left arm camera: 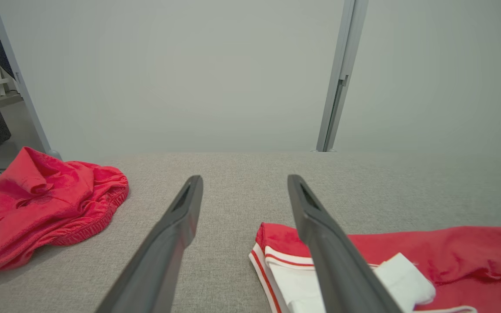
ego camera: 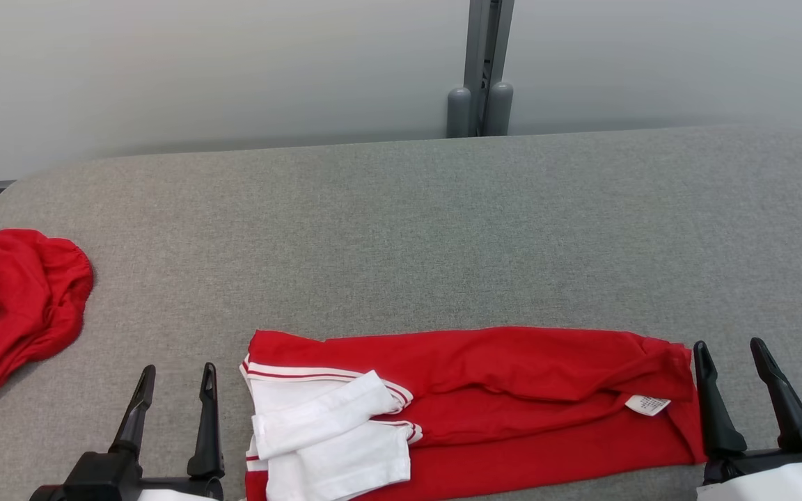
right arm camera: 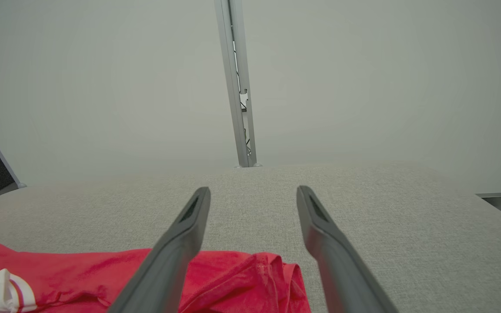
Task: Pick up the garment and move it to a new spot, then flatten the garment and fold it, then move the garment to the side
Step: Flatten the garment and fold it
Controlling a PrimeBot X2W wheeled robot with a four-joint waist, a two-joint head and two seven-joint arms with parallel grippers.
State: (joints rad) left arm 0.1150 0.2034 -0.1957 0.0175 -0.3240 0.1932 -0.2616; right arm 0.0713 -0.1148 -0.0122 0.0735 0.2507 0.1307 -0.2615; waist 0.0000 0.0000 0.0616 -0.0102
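Surface: grey fabric-covered table (ego camera: 401,229) with rounded far corners; pale wall panels (ego camera: 199,69) behind it, grey post (ego camera: 479,62) at the far middle.
Task item: red garment (ego camera: 512,376) lay flat at the near edge of the table, from centre to right, folded into a long band running left-right. Its near edge was cut off by the head view.
Sleeves: white sleeves (ego camera: 331,431) with red-striped cuffs lay folded on top of the red cloth at the garment's left end.
Tag: small white label (ego camera: 647,404) showed face up near the garment's right end.
Left gripper: left gripper (ego camera: 178,369) sat at near left, fingers pointing far, jaws spread wide with nothing between them. It was just left of the garment's left end, apart from the cloth in the head view. In the left wrist view one finger (left arm camera: 320,234) overlapped the white part of the garment.
Right gripper: right gripper (ego camera: 729,344) sat at near right, jaws likewise spread wide and empty, just beside the garment's right end. Its inner finger (ego camera: 711,396) was very close to the hem; could not tell if it touched.
Other cloth: crumpled red cloth (ego camera: 11,299) lay at the table's left edge, well apart from the garment, partly out of the head view. The left wrist view showed a gathered hem on it.
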